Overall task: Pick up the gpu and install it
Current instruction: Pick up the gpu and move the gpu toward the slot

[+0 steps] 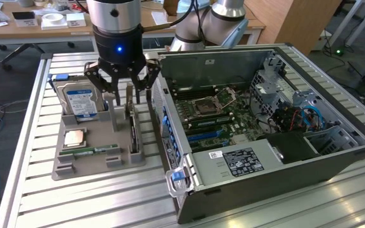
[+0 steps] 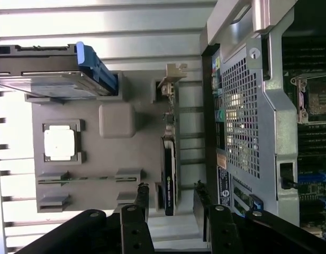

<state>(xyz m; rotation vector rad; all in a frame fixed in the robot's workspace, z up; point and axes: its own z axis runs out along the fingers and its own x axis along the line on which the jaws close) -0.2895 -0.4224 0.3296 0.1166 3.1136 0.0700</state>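
Observation:
The gpu (image 1: 133, 130) is a thin dark card standing on edge in a slot of the grey holder (image 1: 93, 164), right beside the open computer case (image 1: 265, 118). My gripper (image 1: 131, 97) hangs just above the card's far end, open, one finger on each side of the card's line. In the wrist view the gpu (image 2: 170, 159) runs edge-on between the two black fingertips (image 2: 143, 198), with clear gaps on both sides. Nothing is held.
In the grey holder (image 2: 116, 120) a blue-labelled hard drive (image 1: 81, 102) stands upright, a processor (image 1: 74, 137) lies flat and a green memory stick (image 1: 97, 149) sits in a groove. The case wall (image 2: 242, 121) is close beside the card. A slatted metal table (image 1: 106, 199) carries everything.

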